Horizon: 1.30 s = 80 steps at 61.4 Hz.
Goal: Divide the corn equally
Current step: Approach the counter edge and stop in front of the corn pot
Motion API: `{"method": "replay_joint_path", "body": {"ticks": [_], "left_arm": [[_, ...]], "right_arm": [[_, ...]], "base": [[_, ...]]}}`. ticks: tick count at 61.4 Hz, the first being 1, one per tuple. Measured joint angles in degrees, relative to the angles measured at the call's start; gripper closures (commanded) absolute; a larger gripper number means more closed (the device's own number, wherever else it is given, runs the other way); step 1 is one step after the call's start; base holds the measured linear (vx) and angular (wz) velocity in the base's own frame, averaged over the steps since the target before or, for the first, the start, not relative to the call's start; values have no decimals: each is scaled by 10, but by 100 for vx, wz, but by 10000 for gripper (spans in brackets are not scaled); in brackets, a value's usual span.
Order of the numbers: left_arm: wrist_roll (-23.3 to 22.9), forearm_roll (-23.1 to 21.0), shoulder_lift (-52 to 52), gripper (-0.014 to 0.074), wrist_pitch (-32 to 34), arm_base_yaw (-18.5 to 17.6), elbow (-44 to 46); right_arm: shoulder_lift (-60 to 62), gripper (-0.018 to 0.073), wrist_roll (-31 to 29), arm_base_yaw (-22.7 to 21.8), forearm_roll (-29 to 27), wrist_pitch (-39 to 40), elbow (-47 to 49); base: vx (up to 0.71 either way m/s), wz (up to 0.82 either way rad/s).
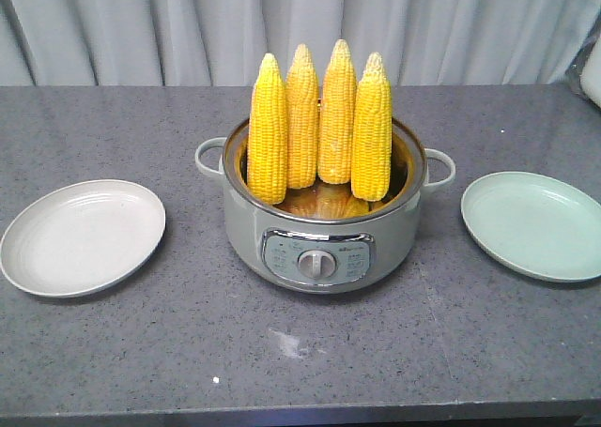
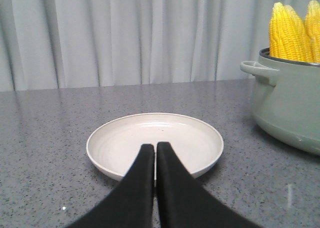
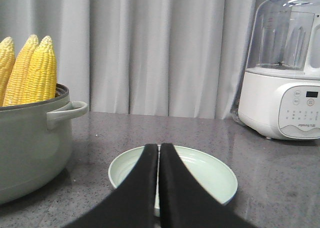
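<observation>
Corn [image 1: 336, 117], four cobs, stood upright with tips up inside the grey-green pot [image 1: 244, 230] at the middle of the grey bench [image 1: 282, 352]. A whitish plate [image 1: 83, 236] lay left of the pot and a pale green plate [image 1: 535, 225] right of it, each apart from it. The left pincer [image 2: 155, 149] hung by the near side of the whitish plate, clenched, fingers pressed together and gripping nothing. The right pincer [image 3: 159, 149] hung by the near side of the green plate, likewise clenched. A white appliance [image 3: 285, 87] stood at the far right.
</observation>
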<state>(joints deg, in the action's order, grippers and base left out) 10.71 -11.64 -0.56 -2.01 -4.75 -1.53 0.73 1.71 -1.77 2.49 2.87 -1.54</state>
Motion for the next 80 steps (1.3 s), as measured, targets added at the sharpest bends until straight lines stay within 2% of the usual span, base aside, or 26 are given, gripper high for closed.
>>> {"method": "replay_joint_path", "body": {"ticks": [80], "left_arm": [[0, 0, 0, 603, 0, 0, 0]], "right_arm": [[0, 564, 0, 0, 0, -1, 0]], "base": [[0, 0]]}}
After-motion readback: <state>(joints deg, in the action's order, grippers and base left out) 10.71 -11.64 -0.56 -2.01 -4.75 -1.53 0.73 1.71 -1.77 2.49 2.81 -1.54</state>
